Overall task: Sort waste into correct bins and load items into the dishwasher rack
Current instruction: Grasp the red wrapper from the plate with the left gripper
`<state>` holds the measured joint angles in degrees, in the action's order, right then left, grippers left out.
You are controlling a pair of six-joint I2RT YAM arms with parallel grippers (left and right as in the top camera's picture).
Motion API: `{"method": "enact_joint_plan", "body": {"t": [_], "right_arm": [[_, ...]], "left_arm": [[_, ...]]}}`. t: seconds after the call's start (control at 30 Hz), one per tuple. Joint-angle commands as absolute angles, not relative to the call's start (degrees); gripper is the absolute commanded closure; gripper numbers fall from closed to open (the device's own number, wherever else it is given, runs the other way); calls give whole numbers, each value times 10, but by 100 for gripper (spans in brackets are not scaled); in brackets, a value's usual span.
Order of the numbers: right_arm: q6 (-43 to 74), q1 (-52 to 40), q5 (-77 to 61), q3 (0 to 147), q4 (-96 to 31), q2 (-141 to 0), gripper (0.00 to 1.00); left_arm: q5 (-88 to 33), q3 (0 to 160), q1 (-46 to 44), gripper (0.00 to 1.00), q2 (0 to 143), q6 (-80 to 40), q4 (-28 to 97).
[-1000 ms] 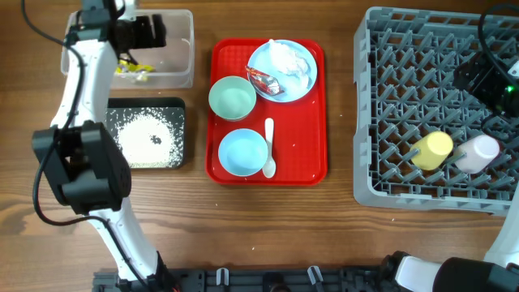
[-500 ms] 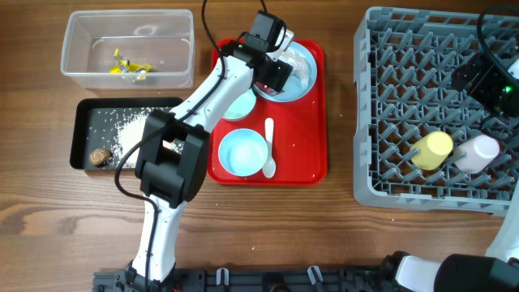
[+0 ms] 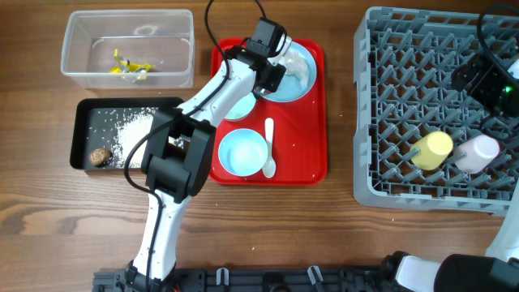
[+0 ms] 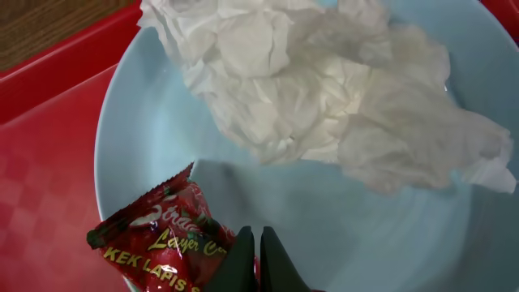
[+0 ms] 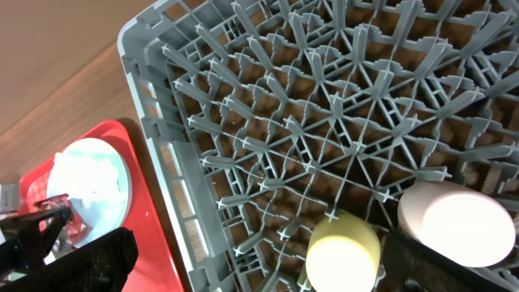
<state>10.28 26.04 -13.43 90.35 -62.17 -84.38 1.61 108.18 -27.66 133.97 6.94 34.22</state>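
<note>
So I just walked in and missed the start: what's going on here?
Table clearing, partway through. The left gripper is down on the plate on the red tray, fingers shut at the edge of a red wrapper, apparently pinching it. A tissue lies beside it. Two bowls and a spoon sit on the tray. A yellow cup and a pink cup sit in the rack, where the right gripper hangs open. The tub holds yellow wrappers, the black tray rice.

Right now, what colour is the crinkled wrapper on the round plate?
Red wrapper, white lettering; left wrist view.
</note>
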Motion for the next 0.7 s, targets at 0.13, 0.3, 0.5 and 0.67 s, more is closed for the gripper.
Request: {"method": "enact_joint_plan", "body": {"t": [0.13, 0.3, 0.5, 0.67], "right_arm": [[105, 261, -128, 902, -622, -850, 0], [105, 261, -124, 902, -622, -850, 0], [105, 261, -124, 902, -622, -850, 0], [105, 261, -124, 902, -624, -850, 0]], "left_arm": [[50, 1106, -262, 96, 1258, 20, 341], [103, 1106, -149, 96, 1229, 21, 330], [49, 1106, -10, 96, 1230, -5, 319], [-11, 1106, 2, 95, 1230, -5, 315]]}}
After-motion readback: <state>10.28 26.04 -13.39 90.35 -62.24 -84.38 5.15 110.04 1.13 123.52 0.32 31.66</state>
